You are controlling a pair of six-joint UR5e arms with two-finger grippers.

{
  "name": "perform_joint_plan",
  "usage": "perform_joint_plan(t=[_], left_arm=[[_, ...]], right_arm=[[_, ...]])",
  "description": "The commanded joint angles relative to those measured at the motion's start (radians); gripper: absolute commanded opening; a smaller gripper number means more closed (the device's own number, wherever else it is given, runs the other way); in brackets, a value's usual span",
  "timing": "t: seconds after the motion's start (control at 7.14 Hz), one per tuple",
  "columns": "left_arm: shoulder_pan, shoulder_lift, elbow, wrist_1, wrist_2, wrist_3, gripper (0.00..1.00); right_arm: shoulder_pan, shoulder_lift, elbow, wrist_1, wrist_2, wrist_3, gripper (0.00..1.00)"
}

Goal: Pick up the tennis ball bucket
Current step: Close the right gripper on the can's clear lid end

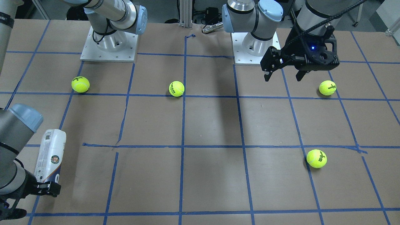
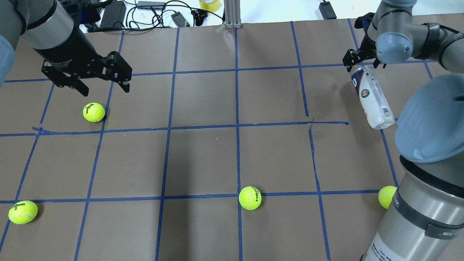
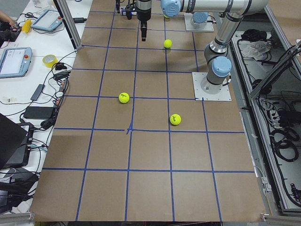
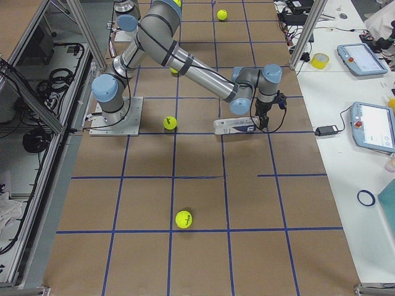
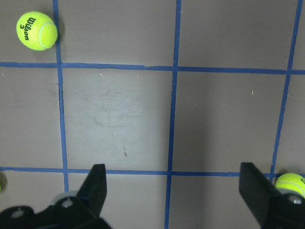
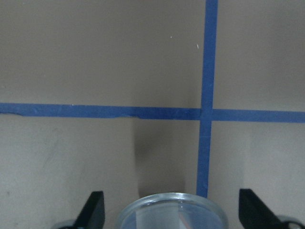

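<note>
The tennis ball bucket (image 2: 373,98) is a clear can with a white and navy label. It lies on its side at the table's far right; it also shows in the front view (image 1: 50,153) and the exterior right view (image 4: 234,126). My right gripper (image 2: 360,65) is open and straddles the can's far end. In the right wrist view (image 6: 171,214) the metallic rim (image 6: 172,205) sits between the two spread fingers (image 6: 94,210) with a small gap on each side. My left gripper (image 2: 105,90) is open and empty above the table at the far left.
Several yellow-green tennis balls lie loose: one (image 2: 94,112) just below the left gripper, one (image 2: 23,211) at the near left, one (image 2: 250,198) near the middle, one (image 2: 386,196) beside the right arm's base. Cables and devices lie beyond the far edge.
</note>
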Motion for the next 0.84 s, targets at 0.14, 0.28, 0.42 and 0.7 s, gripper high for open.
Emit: perform_joint_plan(t=[0.14,0.28,0.42,0.7], left_arm=[[0.001,0.002,0.002,-0.001,0.001,0.002,1.00],[0.001,0.000,-0.001,0.002,0.001,0.002,1.00],[0.001,0.002,0.002,0.000,0.001,0.002,1.00],[-0.001,0.000,0.002,0.000,0.001,0.000,1.00]], right_arm=[[-0.010,-0.013,0.038,0.003,0.008,-0.006,1.00],[-0.013,-0.014,0.038,0.002,0.007,-0.018,0.97],[-0.013,-0.018,0.038,0.000,0.011,-0.046,0.86],[-0.013,-0.016,0.040,0.000,0.025,-0.049,0.70]])
